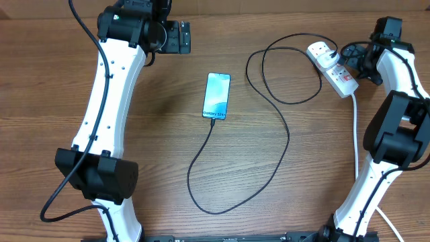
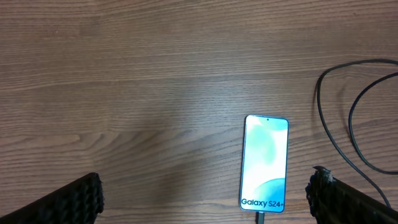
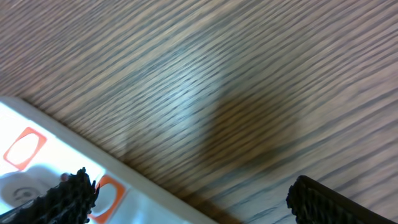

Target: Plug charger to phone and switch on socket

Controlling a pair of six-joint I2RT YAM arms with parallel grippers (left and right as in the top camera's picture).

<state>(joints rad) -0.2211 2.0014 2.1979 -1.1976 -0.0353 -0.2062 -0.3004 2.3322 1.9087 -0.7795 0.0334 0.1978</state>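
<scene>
The right gripper (image 1: 347, 59) was spread wide and empty beside the socket (image 1: 334, 70), probably placed to reach its red switches (image 3: 23, 148). The left gripper (image 1: 183, 37), likewise spread, hung apart from the phone (image 1: 216, 96). The phone lay flat mid-table, the charger (image 1: 286, 141) meeting its lower edge and looping to the socket. The table (image 1: 154, 148) was brown wood; no room showed.

The phone (image 1: 216, 96) is laid near the middle of the worktop (image 1: 269, 208), and the charger (image 1: 285, 144) is met at its near short edge. From there the cable is looped toward the robot, round to the right and away to the far end of the socket (image 1: 332, 67) at the far right. The left hand (image 1: 180, 37) is held beyond the phone and apart from it, while the right hand (image 1: 349, 59) is set over the socket's right edge, possibly touching it.
</scene>
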